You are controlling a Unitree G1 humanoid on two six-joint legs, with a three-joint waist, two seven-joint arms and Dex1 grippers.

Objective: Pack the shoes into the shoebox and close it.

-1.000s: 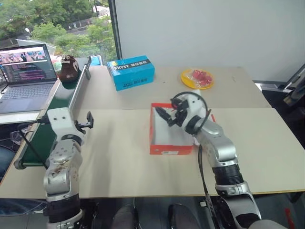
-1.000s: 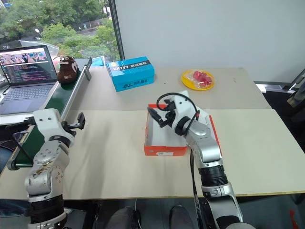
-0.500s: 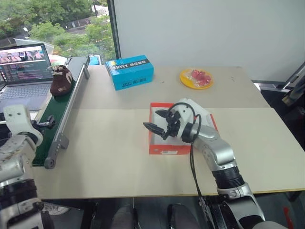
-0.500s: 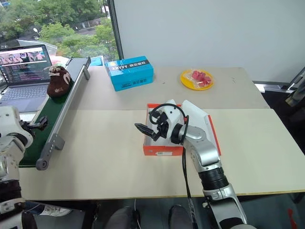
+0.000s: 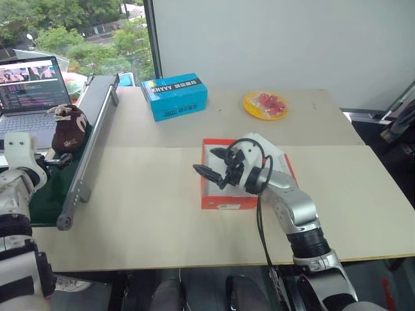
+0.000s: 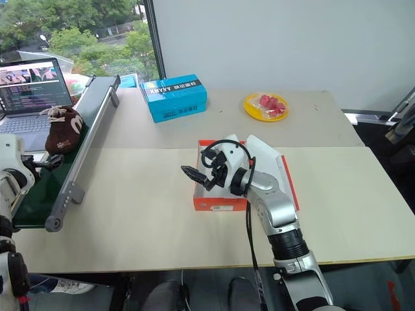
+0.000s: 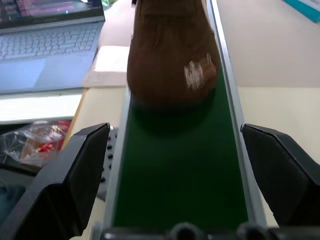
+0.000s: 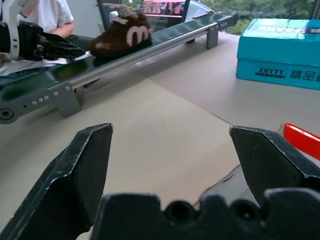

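The shoebox (image 5: pixel 224 194), a red-orange cardboard tray with a white inside and its lid (image 5: pixel 275 155) folded back at the 3 o'clock side, sits open and empty at the middle of the pale, matte table (image 5: pixel 149 207). The long green conveyor belt (image 5: pixel 55 181) with grey metal rails runs at 9 to 11 o'clock, and the shoes (image 5: pixel 67 128), a soft, rounded dark brown bundle with a pale mark, have ridden down it toward the robot over the last second. The left gripper (image 7: pixel 172 200) has swung out to meet them and now waits just short of the bundle, jaws spread wide and holding nothing, so pickup looks next. The right gripper (image 5: pixel 217 170) hovers, wide open and empty, over the box's 9 o'clock edge.
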